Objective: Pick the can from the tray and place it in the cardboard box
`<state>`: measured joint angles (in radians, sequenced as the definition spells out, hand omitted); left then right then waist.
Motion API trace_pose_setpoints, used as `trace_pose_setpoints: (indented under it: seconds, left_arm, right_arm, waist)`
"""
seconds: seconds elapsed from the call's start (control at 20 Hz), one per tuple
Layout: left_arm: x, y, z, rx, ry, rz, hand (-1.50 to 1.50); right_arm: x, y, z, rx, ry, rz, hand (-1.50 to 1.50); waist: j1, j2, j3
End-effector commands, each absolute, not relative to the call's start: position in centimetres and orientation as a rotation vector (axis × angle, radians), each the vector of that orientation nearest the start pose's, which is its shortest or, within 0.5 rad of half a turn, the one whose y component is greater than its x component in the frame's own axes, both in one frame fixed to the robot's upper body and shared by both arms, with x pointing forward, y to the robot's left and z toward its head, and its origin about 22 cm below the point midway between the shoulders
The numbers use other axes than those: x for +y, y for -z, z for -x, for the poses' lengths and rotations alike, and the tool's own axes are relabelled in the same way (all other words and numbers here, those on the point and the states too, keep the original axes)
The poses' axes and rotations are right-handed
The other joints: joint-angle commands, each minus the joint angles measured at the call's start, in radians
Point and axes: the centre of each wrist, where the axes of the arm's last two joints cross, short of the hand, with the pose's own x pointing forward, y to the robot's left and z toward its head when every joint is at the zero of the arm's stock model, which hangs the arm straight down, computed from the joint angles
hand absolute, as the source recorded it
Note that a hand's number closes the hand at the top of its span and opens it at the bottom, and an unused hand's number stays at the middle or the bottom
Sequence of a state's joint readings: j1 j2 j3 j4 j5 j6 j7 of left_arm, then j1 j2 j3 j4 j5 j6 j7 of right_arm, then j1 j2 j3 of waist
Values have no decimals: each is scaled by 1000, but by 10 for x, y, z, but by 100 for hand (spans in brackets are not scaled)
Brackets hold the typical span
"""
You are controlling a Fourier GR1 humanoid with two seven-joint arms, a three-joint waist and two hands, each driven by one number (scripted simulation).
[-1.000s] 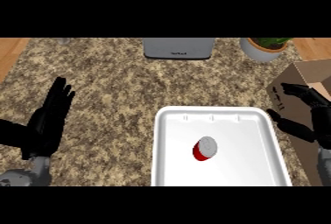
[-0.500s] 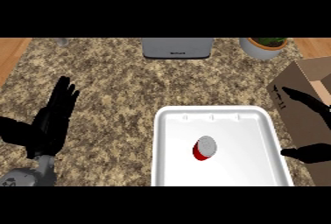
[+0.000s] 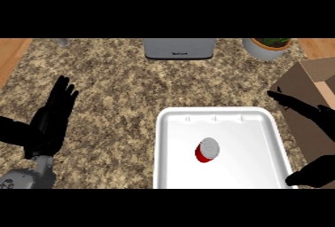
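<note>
This is a kitchen. The speckled granite surface (image 3: 131,88) runs wide, with wood at its far corners. At its back edge, between the two hands, stands a grey appliance (image 3: 179,48); a potted plant (image 3: 268,46) in a white pot sits beyond the right hand (image 3: 307,115).

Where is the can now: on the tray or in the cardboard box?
On the tray: the red can rests on the white tray, untouched; the cardboard box stands to its right.
</note>
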<state>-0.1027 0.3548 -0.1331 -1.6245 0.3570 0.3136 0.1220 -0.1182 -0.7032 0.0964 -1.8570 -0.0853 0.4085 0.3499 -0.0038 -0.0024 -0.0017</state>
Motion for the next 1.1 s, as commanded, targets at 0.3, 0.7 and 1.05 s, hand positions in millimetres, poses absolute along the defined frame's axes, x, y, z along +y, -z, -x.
trace_pose_setpoints:
  seconds: [0.3,0.7,1.05]
  left_arm:
    - [271,-50,-267,-1549,-109,-91,0]
    - [261,-56,-246,-1546,-119,-63,0]
    - [256,-43,-251,-1537,-94,-68,0]
  right_arm:
    - [-251,-159,-234,-1305,-966,205,-150]
    - [-201,-147,-251,-1242,-951,183,-150]
    - [-202,-133,-235,-1229,-938,231,-150]
  waist:
    - [2,2,1]
    - [10,2,1]
    - [4,2,1]
